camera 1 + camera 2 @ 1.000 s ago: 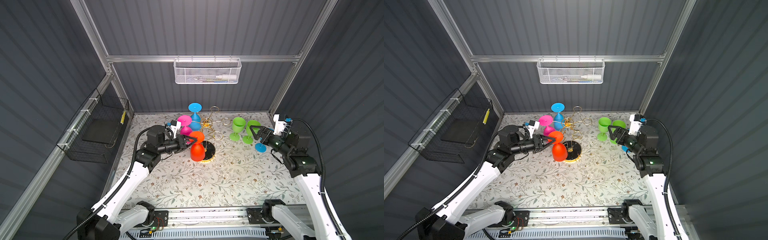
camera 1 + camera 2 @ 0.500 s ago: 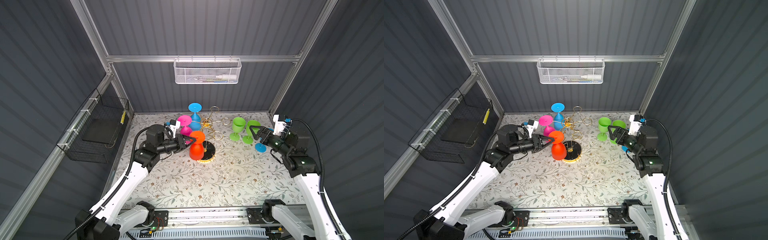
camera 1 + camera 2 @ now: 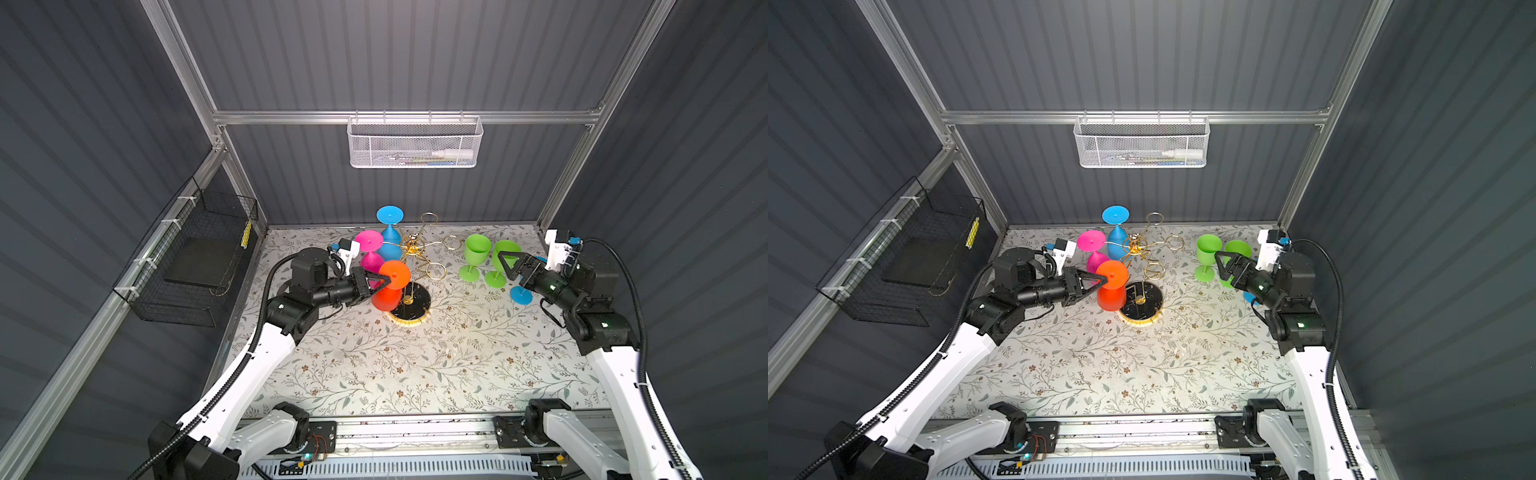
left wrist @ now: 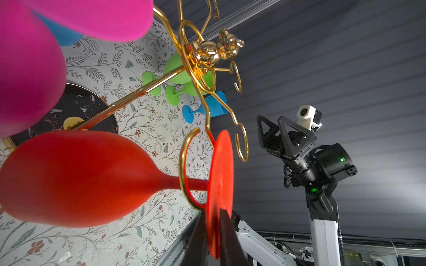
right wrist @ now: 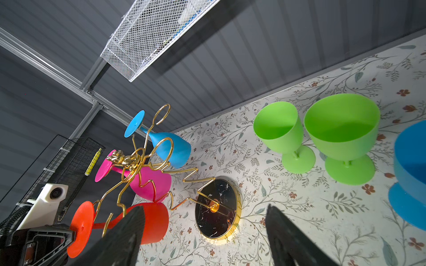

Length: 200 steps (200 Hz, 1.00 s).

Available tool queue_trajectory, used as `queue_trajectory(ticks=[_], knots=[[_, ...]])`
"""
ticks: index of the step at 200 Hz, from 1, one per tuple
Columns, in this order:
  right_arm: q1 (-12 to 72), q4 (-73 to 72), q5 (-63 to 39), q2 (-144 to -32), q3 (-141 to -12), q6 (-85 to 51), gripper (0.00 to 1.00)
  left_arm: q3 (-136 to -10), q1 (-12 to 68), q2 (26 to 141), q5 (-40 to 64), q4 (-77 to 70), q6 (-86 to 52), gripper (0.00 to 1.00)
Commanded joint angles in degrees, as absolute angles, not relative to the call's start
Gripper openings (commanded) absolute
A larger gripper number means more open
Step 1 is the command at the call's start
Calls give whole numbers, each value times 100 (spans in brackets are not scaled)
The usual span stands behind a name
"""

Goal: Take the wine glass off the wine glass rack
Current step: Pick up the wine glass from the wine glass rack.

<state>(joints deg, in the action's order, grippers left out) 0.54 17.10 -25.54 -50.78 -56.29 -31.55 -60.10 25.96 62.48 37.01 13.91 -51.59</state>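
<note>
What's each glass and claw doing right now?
Orange wine glass: hanging upside down on rack.
Left gripper: shut on that glass's foot.
Pink glass: hanging on rack.
Blue glass: hanging on rack.
Green glasses: upright on table.
Second blue glass: upright on table.
Right gripper: open, empty.

A white mesh basket (image 3: 414, 143) is hung from the aluminium rail (image 3: 291, 117) across the ribbed grey back wall (image 3: 316, 187), and a white tube (image 3: 451, 154) is laid inside it. A black wire basket (image 3: 195, 266) is fastened to the side wall with white cable ties (image 3: 171, 222); a yellow stick (image 3: 247, 233) is seen at its far corner. The table (image 3: 415, 374) is covered in a floral pattern.
</note>
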Motion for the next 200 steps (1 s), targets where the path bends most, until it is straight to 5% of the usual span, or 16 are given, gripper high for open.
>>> queue_trajectory(ticks=[1, 90, 200], knots=[[75, 1547, -2652, -5088, -5559, -3199, 84, -6245, 2610, 6170, 3683, 1582, -5028, 12], [73, 1466, -2689, -5090, -5502, -3239, 84, -6539, 2610, 6171, 3781, 1780, -5081, 0], [73, 1511, -2681, -5010, -5484, -3229, 85, -6818, 2559, 6172, 3659, 2010, -5089, 0]])
